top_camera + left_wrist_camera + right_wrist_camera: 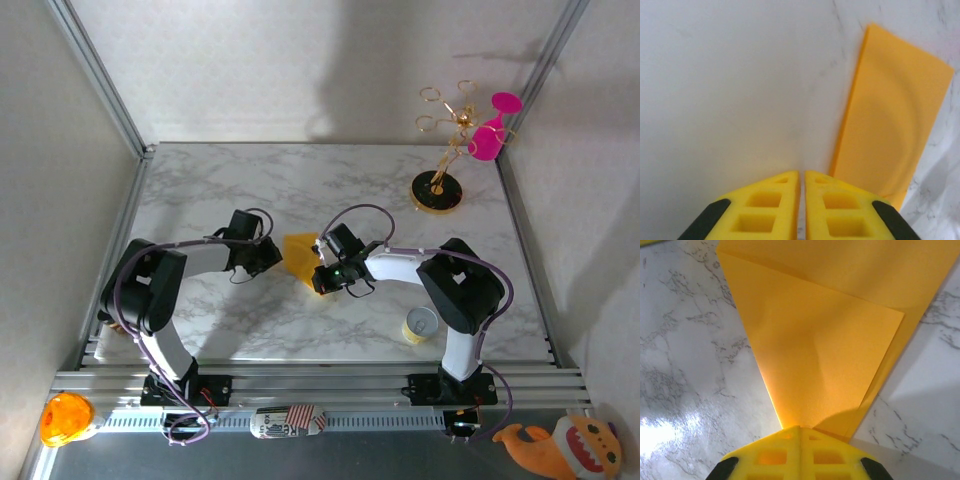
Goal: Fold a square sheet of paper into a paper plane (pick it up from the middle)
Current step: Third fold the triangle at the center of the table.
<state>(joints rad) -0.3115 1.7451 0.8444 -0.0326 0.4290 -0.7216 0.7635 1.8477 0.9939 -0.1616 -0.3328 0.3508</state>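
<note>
While the right claw [801, 428] pinches its corner, yellow-orange paper [830, 340] folded, left claw [802, 172] clenched empty.

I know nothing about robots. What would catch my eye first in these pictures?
Probably the bright yellow-orange paper at the table's middle, partly folded, with a corner flap laid over it. The right gripper is shut on its pointed end, while the left gripper hovers beside its other edge. At the far right stands a gold stand holding a pink glass.
</note>
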